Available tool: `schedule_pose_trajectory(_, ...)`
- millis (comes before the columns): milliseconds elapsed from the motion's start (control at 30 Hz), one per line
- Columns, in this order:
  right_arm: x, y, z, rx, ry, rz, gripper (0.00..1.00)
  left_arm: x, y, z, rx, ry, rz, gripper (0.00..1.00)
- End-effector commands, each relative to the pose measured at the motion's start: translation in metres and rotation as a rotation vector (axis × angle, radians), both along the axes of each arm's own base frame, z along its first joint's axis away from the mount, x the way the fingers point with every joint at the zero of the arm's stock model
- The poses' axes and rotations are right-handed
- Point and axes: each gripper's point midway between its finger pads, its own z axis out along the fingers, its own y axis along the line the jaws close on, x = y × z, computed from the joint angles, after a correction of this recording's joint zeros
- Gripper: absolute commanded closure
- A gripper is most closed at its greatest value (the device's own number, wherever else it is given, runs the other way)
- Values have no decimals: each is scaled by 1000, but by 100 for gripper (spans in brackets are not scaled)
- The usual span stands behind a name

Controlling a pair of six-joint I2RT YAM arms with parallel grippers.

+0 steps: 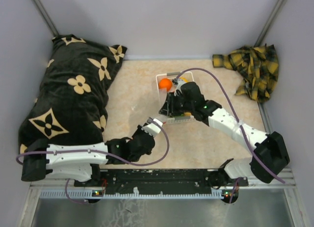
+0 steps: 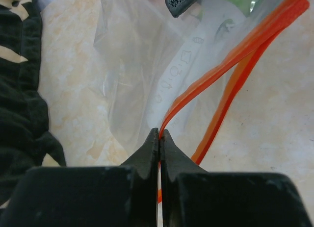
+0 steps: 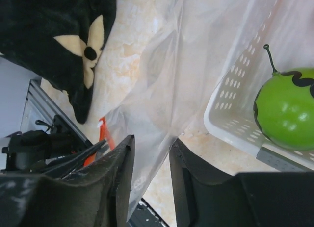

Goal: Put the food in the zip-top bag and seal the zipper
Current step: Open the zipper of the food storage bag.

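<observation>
The clear zip-top bag (image 2: 142, 65) hangs between my two grippers, its red-orange zipper (image 2: 235, 50) open in two strips. My left gripper (image 2: 160, 134) is shut on one zipper strip near the bag's corner; it also shows in the top view (image 1: 156, 122). My right gripper (image 3: 149, 141) is open with the bag's film (image 3: 167, 65) passing between its jaws, right beside the white basket (image 3: 230, 104). A green watermelon (image 3: 284, 112) lies in the basket. From above, an orange (image 1: 165, 84) and a yellow lemon (image 1: 184, 80) show in the basket (image 1: 159, 79). The other food is partly hidden by my right gripper (image 1: 170, 108).
A big black cushion with cream flowers (image 1: 68, 94) fills the table's left side, close to the bag's left. A yellow plaid cloth (image 1: 252, 70) lies at the back right. A black rail (image 1: 162, 180) runs along the near edge.
</observation>
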Motion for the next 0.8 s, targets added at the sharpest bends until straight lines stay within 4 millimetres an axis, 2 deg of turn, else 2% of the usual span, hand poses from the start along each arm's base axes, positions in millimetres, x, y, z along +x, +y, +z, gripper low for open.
schedule_pose_trajectory(0, 15, 3, 60, 95, -176, -7, 59, -6, 8, 21, -75, 56, 63, 100)
schedule_pose_trajectory(200, 20, -18, 87, 85, -298, -94, 40, -8, 18, 40, -195, 80, 133, 100)
schedule_pose_trajectory(300, 20, -29, 99, 96, -362, -139, 34, -3, 24, 48, -238, 111, 192, 100)
schedule_pose_trajectory(400, 18, -36, 108, 112, -408, -156, 33, 6, 38, 47, -238, 151, 297, 100)
schedule_pose_trajectory(567, 7, -30, 102, 156, -432, -109, 31, 29, 45, 47, -279, 247, 433, 100)
schedule_pose_trajectory(767, -7, -9, 84, 189, -451, -82, 31, 49, 24, 64, -370, 301, 474, 100)
